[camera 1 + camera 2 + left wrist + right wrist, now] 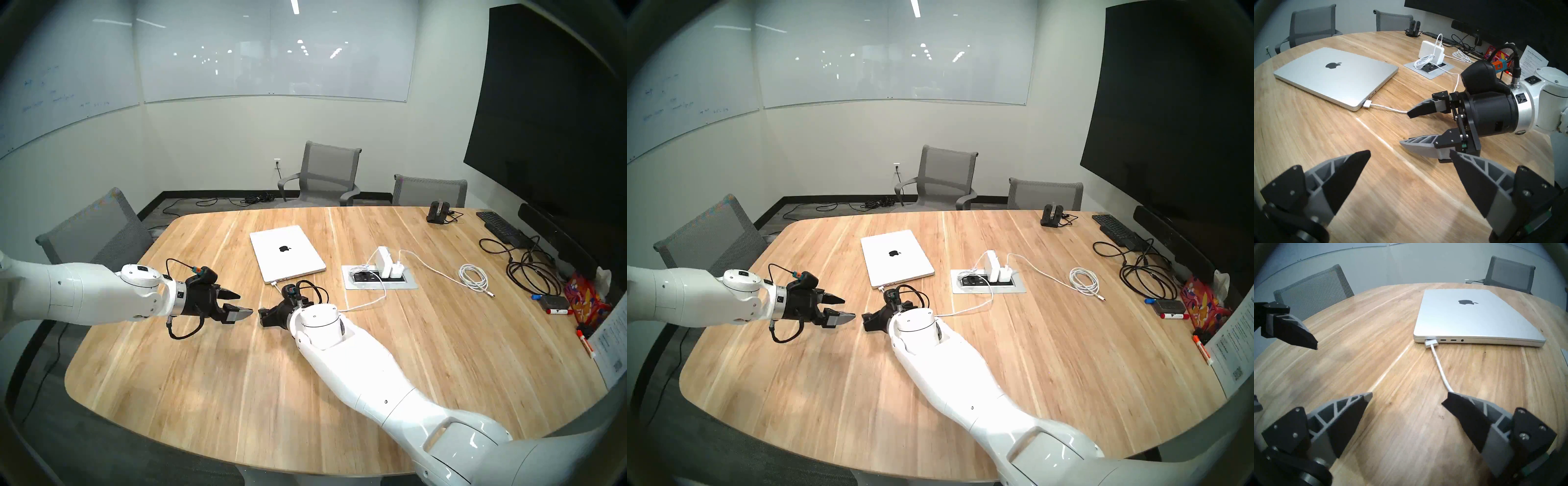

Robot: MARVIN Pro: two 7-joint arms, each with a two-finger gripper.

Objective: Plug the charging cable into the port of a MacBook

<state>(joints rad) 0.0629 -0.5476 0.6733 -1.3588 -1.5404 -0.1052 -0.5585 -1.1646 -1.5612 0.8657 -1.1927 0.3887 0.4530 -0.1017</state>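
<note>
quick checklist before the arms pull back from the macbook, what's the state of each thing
1. Connector at the endmost port on the MacBook: ok, though full seating cannot be told.
2. Right tool open, empty: ok.
3. Cable clear of right tool: cannot tell, it runs under one fingertip.
4. Left tool open, empty: ok.
5. MacBook flat on table, lid shut: ok.

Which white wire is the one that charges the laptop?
Find the silver MacBook lying shut on the wooden table. At the left end of its near edge a small flat white-and-silver connector sits at the endmost port. The charging cable trails from it, one thin loose strand, unlike the coiled white cord farther right.
</note>
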